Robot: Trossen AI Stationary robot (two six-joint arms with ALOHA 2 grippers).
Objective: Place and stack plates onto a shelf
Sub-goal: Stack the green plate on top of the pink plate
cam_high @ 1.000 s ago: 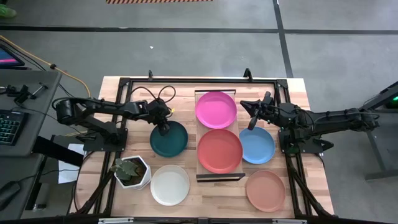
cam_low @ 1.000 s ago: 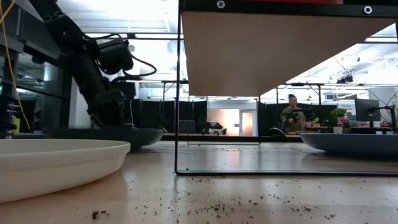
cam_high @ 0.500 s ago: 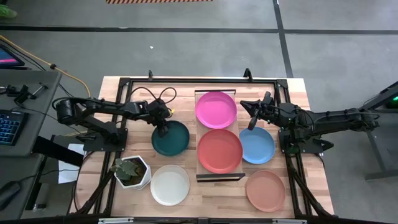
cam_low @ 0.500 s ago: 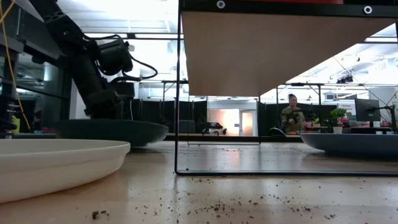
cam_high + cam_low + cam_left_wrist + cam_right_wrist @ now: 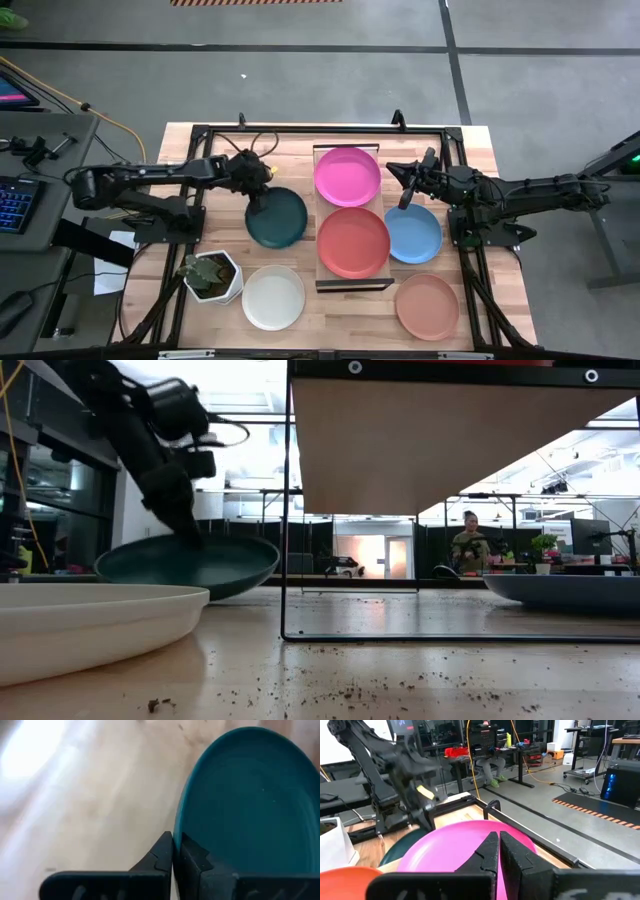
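high view: we hold the dark teal plate (image 5: 277,217) by its far-left rim, just left of the shelf (image 5: 352,284).
left gripper (image 5: 256,195) is clamped on that rim; the coral red plate (image 5: 353,241) lies to its right. right gripper (image 5: 404,192) waits with fingers together near the light blue plate (image 5: 413,233). we read no writing.
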